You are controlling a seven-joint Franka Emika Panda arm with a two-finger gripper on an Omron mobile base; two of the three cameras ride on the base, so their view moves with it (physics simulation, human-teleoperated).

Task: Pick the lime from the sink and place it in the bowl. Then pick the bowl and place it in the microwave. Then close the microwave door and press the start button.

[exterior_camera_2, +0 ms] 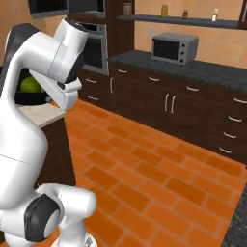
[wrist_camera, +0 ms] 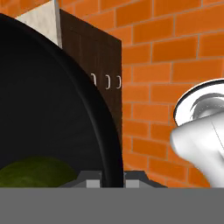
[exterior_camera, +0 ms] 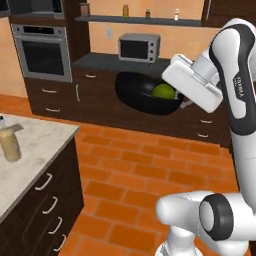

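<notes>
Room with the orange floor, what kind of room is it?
A kitchen, most likely: there's a wall oven, a small silver oven on a dark counter, and jars on a shelf.

Yellow-green lime (exterior_camera: 163,91) in glossy black bowl (exterior_camera: 135,92).

My arm rises from the base, folds at the elbow high on the right, and reaches back left with the wrist bent down. My gripper (wrist_camera: 113,178) is raised in mid-air, well above the floor, jaws drawn close together and pinching the rim of the bowl (exterior_camera: 140,95). One finger sits inside the rim, the other outside. The bowl hangs tilted from my grip.
</notes>
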